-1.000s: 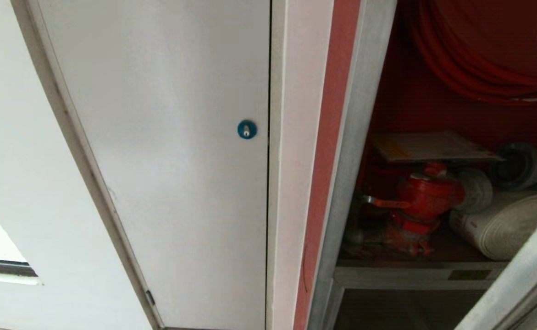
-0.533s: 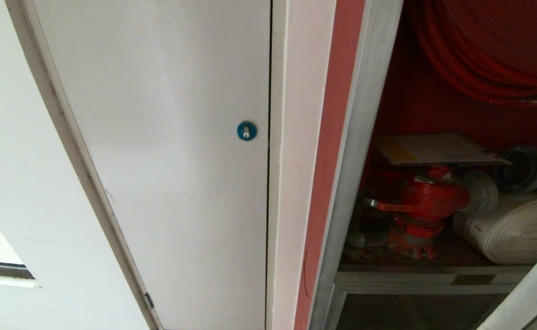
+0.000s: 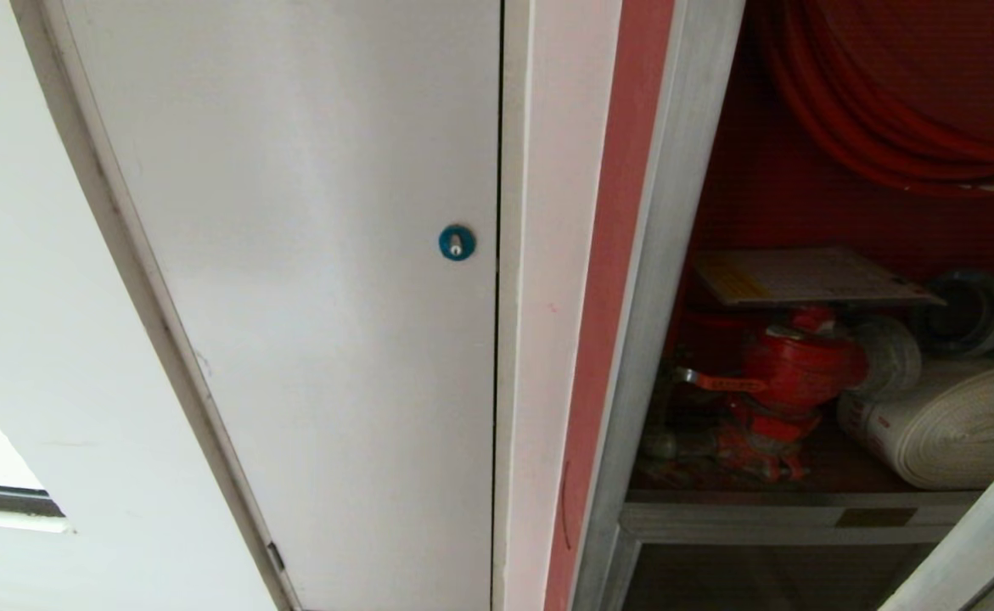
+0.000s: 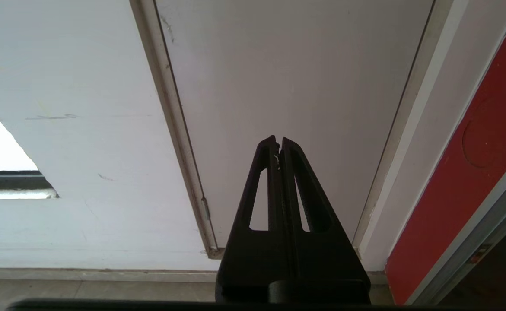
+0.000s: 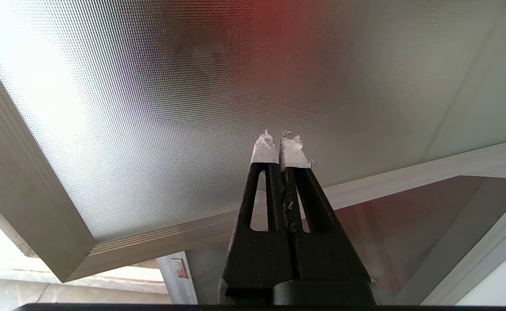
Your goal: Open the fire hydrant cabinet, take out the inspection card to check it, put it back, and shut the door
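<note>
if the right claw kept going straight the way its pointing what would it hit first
Most likely the door: in the right wrist view the right claw, shut and holding nothing, points at its dimpled glass, above the silver frame rail. How much gap lies between them is hard to judge from this view.

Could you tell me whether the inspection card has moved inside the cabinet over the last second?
No. The inspection card lies on the red hydrant valve exactly as before; only the camera shifted.

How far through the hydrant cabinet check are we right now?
Done: the cabinet stands open, its red inside showing. The inspection card lies on the red valve; whether it was checked can't be told. In hand: nothing; left gripper and right gripper are shut and empty. Left: closing the door.
</note>
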`<state>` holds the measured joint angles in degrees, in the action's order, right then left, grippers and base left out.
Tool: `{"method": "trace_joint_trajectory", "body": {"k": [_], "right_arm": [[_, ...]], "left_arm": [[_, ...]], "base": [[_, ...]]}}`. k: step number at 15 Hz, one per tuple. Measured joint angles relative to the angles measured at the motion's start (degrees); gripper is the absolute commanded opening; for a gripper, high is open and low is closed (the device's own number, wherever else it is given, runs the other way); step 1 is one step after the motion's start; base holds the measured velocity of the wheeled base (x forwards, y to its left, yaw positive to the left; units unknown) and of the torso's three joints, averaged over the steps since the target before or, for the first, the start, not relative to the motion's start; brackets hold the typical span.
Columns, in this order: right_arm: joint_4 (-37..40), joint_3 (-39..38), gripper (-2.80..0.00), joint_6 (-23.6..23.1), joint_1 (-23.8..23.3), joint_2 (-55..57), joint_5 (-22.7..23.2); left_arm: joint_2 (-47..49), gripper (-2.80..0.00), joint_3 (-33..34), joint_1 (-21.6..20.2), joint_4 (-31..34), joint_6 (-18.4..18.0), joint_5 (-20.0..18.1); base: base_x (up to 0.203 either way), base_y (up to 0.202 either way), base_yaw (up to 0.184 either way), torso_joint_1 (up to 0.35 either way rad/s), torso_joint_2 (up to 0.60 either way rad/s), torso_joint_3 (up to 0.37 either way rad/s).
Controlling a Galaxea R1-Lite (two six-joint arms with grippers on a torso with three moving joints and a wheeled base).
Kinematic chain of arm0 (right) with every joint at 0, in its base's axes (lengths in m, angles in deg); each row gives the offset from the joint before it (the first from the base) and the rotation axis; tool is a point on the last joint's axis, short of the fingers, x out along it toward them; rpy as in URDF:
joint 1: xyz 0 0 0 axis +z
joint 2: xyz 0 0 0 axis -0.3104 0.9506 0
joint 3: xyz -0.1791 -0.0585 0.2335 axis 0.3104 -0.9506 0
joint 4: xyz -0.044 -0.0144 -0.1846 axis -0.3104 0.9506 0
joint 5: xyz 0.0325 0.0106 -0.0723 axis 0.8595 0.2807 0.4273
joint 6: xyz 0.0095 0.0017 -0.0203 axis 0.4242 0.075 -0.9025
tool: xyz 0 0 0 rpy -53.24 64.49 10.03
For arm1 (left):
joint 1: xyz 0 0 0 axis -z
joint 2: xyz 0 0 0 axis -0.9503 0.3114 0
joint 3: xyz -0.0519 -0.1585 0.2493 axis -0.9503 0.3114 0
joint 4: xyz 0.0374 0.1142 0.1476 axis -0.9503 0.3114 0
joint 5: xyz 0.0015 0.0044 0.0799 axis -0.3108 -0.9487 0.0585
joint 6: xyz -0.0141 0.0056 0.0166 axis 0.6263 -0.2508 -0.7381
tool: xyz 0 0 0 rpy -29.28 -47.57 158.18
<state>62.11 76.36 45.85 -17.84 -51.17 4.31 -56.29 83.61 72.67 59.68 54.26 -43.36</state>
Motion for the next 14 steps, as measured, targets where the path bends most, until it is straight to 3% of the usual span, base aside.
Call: {"method": "trace_joint_trajectory", "body": {"k": [6,9,12,14], "right_arm": [[-1.48,0.20,-2.80,3.01,0.00,0.02,-0.94],[-2.76,5.27,-2.80,4.88,0.06,0.09,0.09],[3.35,15.63,-2.80,5.07,0.22,1.98,8.06],[8.83,23.15,-2.80,5.06,0.22,4.99,16.89]], "left_arm": [[0.00,-2.80,0.00,-0.02,0.00,0.00,-0.01],[0.00,-2.80,0.00,-0.02,-0.01,0.01,-0.01],[0.00,-2.80,0.00,-0.02,0.00,0.01,-0.03],[0.00,-2.80,0.00,-0.02,0.01,-0.01,-0.01]], "base": [[0.000,0.000,0.000,0.000,0.00,0.000],[0.000,0.000,0.000,0.000,0.00,0.000],[0.000,0.000,0.000,0.000,0.00,0.000],[0.000,0.000,0.000,0.000,0.00,0.000]]}}
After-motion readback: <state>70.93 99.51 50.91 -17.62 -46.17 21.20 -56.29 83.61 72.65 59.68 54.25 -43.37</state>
